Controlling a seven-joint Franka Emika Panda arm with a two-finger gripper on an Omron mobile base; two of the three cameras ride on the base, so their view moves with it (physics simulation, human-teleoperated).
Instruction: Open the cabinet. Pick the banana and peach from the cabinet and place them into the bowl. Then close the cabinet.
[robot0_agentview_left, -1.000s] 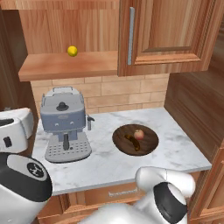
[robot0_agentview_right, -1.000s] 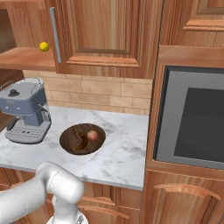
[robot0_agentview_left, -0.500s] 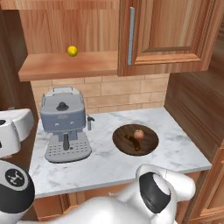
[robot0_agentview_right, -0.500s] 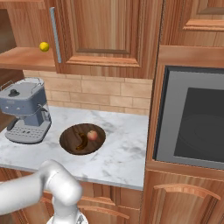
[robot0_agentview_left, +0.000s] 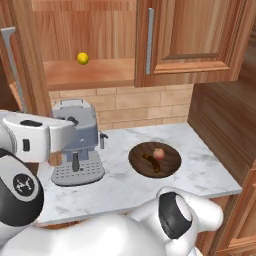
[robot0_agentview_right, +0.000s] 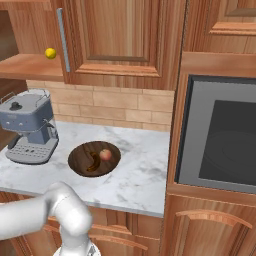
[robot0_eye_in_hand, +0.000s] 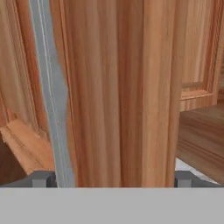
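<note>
The cabinet's left door (robot0_agentview_left: 22, 75) stands open and its right door (robot0_agentview_left: 192, 35) is shut. In the hand view the open door's edge (robot0_eye_in_hand: 122, 87) and its silver bar handle (robot0_eye_in_hand: 52, 100) stand close ahead. My gripper (robot0_eye_in_hand: 113, 180) is open, with its fingertips wide apart on either side of them and nothing held. The dark wooden bowl (robot0_agentview_left: 167, 167) (robot0_agentview_right: 80, 155) sits on the counter. In it lie the round reddish peach (robot0_agentview_left: 159, 153) (robot0_agentview_right: 105, 154) and a curved brownish-yellow banana (robot0_agentview_left: 150, 162) (robot0_agentview_right: 92, 161). A small round yellow fruit (robot0_agentview_left: 82, 58) (robot0_agentview_right: 50, 53) rests on the cabinet shelf.
A grey-blue coffee machine (robot0_agentview_left: 82, 150) (robot0_agentview_right: 30, 130) stands on the marble counter (robot0_agentview_left: 200, 170), left of the bowl. My white gripper body covers part of its left side. A built-in oven (robot0_agentview_right: 220, 135) fills the tall unit on the right.
My arm has swung at the left of the left base view, and its gripper body now reaches in front of the coffee machine. The fruit and bowl have not moved, and the jaws stay open.
</note>
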